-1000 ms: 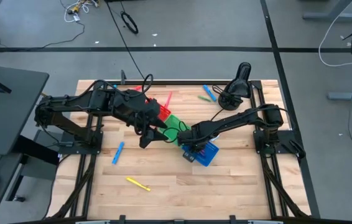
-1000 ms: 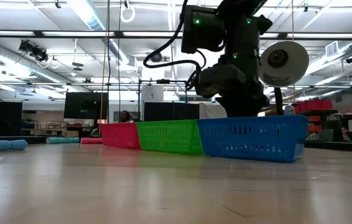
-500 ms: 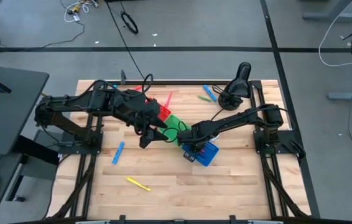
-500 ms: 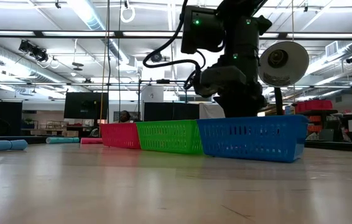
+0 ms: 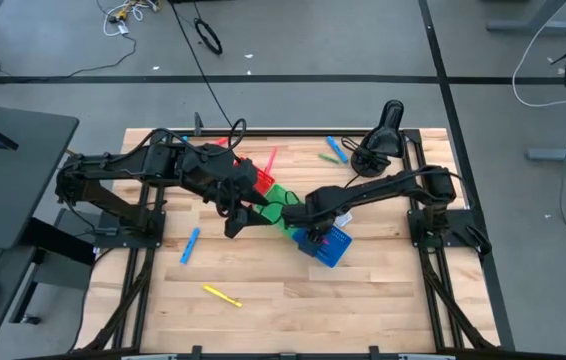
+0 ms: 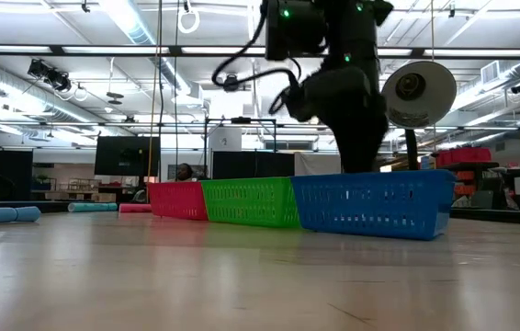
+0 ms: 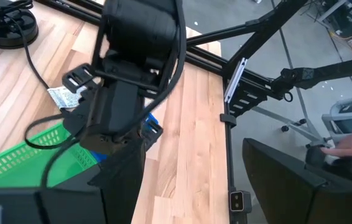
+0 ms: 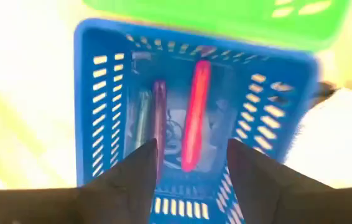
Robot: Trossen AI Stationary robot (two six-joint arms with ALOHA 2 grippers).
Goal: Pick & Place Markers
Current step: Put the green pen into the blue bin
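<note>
— High view first. Seen on the desk (image 5: 383,300)?

— Markers scattered: a yellow marker (image 5: 221,296) near the front-left corner, a blue marker (image 5: 190,246) toward the left edge, a pink marker (image 5: 269,160) by the red bin (image 5: 260,178) near the far edge, blue and green ones (image 5: 334,151) toward the far-right corner. Bins strung diagonally mid-desk: red, green bin (image 5: 281,200), blue bin (image 5: 325,245). Right pincer (image 5: 313,237) over the blue bin. Left pincer (image 5: 233,225) hanging just left of the green bin, nothing visibly held.

— Low view?

— Three bins in a row, the blue bin (image 6: 370,204) nearest, the right arm rising behind its wall. Light blue markers (image 6: 3,214) lying at the far left.

— Left wrist view?

— Mostly the other arm, a corner of the green bin (image 7: 33,155). Own fingers hard to read; probably spread and empty, though not certain from this view.

— Right wrist view?

— Straight down into the blue bin (image 8: 95,106): a red marker (image 8: 193,115), a purple marker (image 8: 158,118) and a greenish one (image 8: 140,121) lying on its floor. Right pincer (image 8: 191,168) spread, both fingers clear of all three, gripping nothing.

— Handling?

— Likely light, stiff, smooth-barrelled, prone to rolling. Best pinched across the barrel at mid-length, fingers square to the axis, to avoid tipping or slipping.
</note>
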